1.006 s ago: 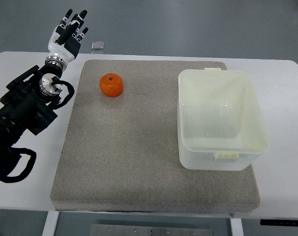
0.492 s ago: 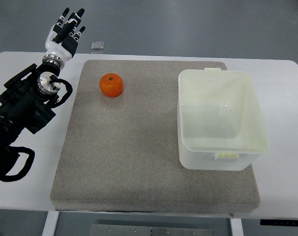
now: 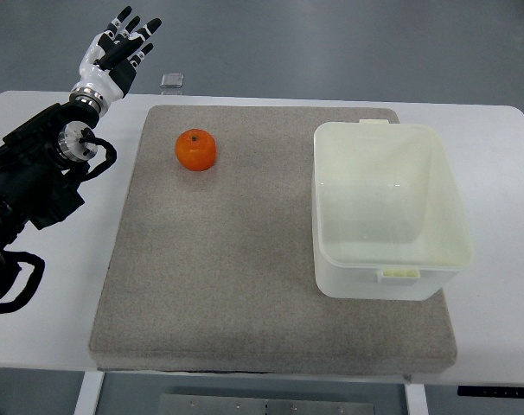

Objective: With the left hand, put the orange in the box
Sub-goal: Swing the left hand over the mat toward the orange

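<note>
You have, item by item from the near edge outward:

1. White table [image 3: 504,346], carrying everything below; its bare top shows at both sides of the mat

2. Grey felt-like mat [image 3: 227,285], a large rectangle lying flat and covering most of the table

3. Box [image 3: 390,281], translucent white plastic, open-topped, standing on the right half of the mat; you can see nothing inside it. A small tab sits on its near rim and another on its far rim

4. Left arm [image 3: 33,186], black, entering from the picture's left edge and running up along the mat's left side, above the bare table

5. Orange [image 3: 195,150], resting on the mat in its far left part, stem dimple up; well apart from the box, touching nothing but the mat

6. Left hand [image 3: 115,54], white palm with black fingers, beyond the table's far left corner; fingers spread wide, holding nothing, well clear of the orange

7. Small clear object [image 3: 172,81], at the table's far edge just behind the mat; too small for you to identify
</note>
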`<action>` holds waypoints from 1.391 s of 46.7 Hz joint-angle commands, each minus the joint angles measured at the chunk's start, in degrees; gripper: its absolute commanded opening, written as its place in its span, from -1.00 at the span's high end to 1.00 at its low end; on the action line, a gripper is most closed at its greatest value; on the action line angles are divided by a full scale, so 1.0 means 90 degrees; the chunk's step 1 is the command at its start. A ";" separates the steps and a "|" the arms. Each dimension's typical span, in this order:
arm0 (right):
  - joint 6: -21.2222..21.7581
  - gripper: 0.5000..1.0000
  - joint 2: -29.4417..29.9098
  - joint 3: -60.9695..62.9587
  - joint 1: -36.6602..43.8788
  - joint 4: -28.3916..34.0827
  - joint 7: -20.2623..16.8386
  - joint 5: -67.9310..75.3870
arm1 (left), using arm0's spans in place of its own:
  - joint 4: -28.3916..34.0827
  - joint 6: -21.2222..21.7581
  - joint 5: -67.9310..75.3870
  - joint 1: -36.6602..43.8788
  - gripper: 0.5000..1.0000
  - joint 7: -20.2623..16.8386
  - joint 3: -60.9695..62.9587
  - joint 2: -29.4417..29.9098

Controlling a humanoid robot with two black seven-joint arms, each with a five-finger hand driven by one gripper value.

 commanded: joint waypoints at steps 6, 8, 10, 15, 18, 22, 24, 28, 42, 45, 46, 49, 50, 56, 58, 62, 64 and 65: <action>0.0003 -0.70 0.0000 -0.0001 0.0001 0.0000 0.0000 -0.0001 | 0.0001 -0.0176 0.0523 -0.0303 -0.99 0.0009 0.1516 0.0192; 0.0003 -0.70 0.0000 -0.0001 0.0001 0.0000 0.0000 -0.0001 | 0.0001 -0.0186 0.0631 -0.0371 -0.99 -0.0001 0.1877 0.0212; 0.0003 -0.70 0.0000 0.0009 0.0001 0.0000 0.0000 -0.0001 | 0.0001 -0.0195 0.0748 -0.0459 -0.99 -0.0001 0.2267 0.0231; 0.0003 -0.70 0.0000 -0.0001 0.0001 0.0000 0.0000 -0.0001 | 0.0011 -0.0439 0.1177 -0.0713 -0.98 -0.0001 0.3186 0.0241; 0.0003 -0.70 0.0000 -0.0001 0.0001 0.0000 0.0000 -0.0001 | 0.0011 -0.0673 0.1558 -0.0898 -0.98 -0.0001 0.3606 0.0251; 0.0003 -0.70 0.0000 -0.0001 0.0001 0.0000 0.0000 -0.0001 | 0.0011 -0.0888 0.2260 -0.1113 -0.98 -0.0001 0.4094 0.0309; 0.0003 -0.70 0.0000 -0.0001 0.0001 0.0000 0.0000 0.0009 | 0.0011 -0.0986 0.2651 -0.1201 -0.98 -0.0011 0.4261 0.0358; 0.0003 -0.70 0.0000 -0.0001 0.0001 0.0000 0.0000 -0.0001 | 0.0011 -0.1337 0.3412 -0.1358 -0.97 -0.0088 0.4359 0.0485; 0.0003 -0.70 0.0000 -0.0001 0.0001 0.0000 0.0000 -0.0001 | -0.0593 -0.1514 0.6225 -0.1924 -0.95 -0.1514 0.4379 0.1061; 0.0003 -0.70 0.0000 -0.0001 0.0001 0.0000 0.0000 -0.0001 | -0.1091 -0.1582 0.6529 -0.2080 -0.95 -0.1651 0.4379 0.1266; -0.0007 -0.70 0.0000 -0.0001 0.0001 0.0000 0.0000 -0.0001 | -0.1266 -0.1602 0.6578 -0.2129 -0.95 -0.1651 0.4388 0.1344; 0.0003 -0.70 0.0000 -0.0001 0.0011 0.0000 0.0000 -0.0001 | -0.1745 -0.1631 0.6685 -0.2217 -0.94 -0.1681 0.4408 0.1549; 0.0003 -0.70 0.0000 -0.0001 0.0001 0.0000 0.0000 -0.0001 | -0.1892 -0.1631 0.6715 -0.2227 -0.94 -0.1681 0.4437 0.1579; 0.0003 -0.70 0.0000 0.0009 0.0001 0.0000 0.0000 -0.0001 | -0.2323 -0.1612 0.7144 -0.2237 -0.86 -0.1827 0.4701 0.1647; 0.0003 -0.70 0.0000 0.0009 0.0001 0.0000 0.0000 -0.0001 | -0.2333 -0.1582 0.7349 -0.2227 -0.79 -0.1937 0.4711 0.1638; 0.0003 -0.70 0.0000 -0.0001 0.0001 0.0000 0.0000 -0.0001 | -0.2333 -0.1524 0.7779 -0.2217 -0.69 -0.1937 0.4711 0.1618; 0.0003 -0.70 0.0000 -0.0001 0.0001 0.0000 0.0000 -0.0001 | -0.2284 -0.1436 0.7935 -0.2179 -0.60 -0.1937 0.4711 0.1618; 0.0003 -0.70 0.0000 -0.0001 0.0001 0.0000 0.0000 -0.0001 | -0.2274 -0.1378 0.7984 -0.2178 -0.60 -0.1937 0.4711 0.1618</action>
